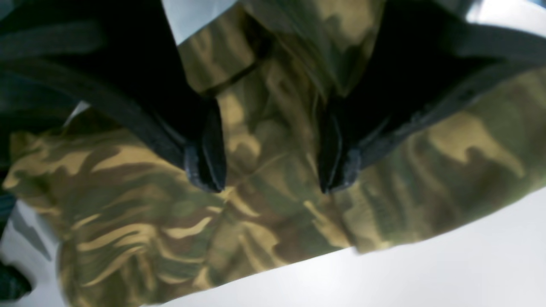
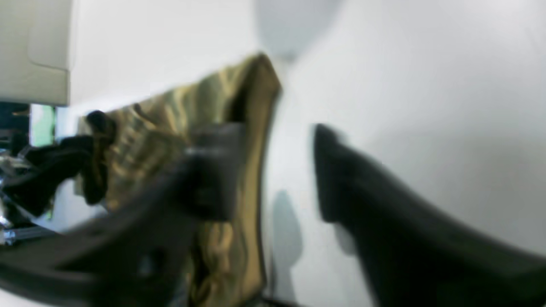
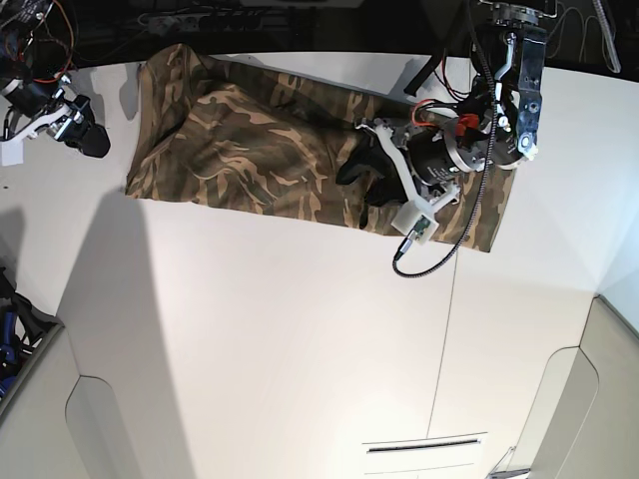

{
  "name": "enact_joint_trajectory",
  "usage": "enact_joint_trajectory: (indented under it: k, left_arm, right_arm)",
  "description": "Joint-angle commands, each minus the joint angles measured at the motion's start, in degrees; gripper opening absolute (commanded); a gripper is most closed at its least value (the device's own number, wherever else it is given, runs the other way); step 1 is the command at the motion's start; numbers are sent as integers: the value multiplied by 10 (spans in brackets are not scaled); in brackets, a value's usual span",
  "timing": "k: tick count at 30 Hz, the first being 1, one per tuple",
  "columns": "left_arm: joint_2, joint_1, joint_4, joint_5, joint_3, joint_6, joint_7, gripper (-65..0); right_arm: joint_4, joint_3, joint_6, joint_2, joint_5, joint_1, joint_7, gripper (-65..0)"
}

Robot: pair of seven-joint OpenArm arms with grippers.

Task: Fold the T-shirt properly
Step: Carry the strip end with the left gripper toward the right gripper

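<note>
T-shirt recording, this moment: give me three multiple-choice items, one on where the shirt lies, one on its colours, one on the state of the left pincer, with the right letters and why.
1. Where does the T-shirt lie on the white table in the base view?
A. along the far edge
B. in the middle
C. at the near edge

2. What print does the T-shirt have?
A. plain white
B. brown, tan and olive camouflage
C. blue stripes

3. How does the left pincer stand?
A. shut with no gap
B. open over the fabric
C. out of every view

Answers:
1. A: the shirt stretches across the top of the base view, with bare table below it.
2. B: the camouflage patches show in all three views.
3. B: the left wrist view shows two dark fingers set apart, with camouflage cloth visible in the gap between them.
</note>
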Motion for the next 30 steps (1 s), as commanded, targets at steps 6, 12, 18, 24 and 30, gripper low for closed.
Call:
enact_joint_trajectory:
  k: [6, 12, 18, 24, 30]
  left_arm:
    - [-1, -7, 8, -98, -2, -2, -12, -274]
    - [5, -7, 8, -125, -2, -3, -7, -274]
    - [5, -7, 8, -124, -2, -2, 14, -274]
    - [5, -7, 8, -124, -2, -3, 16, -274]
    - [5, -7, 8, -123, -2, -7, 16, -274]
  right_arm:
    - [9, -3, 6, 9, 14, -26, 17, -242]
    - [9, -54, 6, 8, 16, -27, 18, -242]
    - [9, -137, 3, -17, -24, -27, 54, -242]
    - [9, -194, 4, -57, -27, -27, 59, -243]
    - [9, -218, 4, -87, -86, -20, 91, -245]
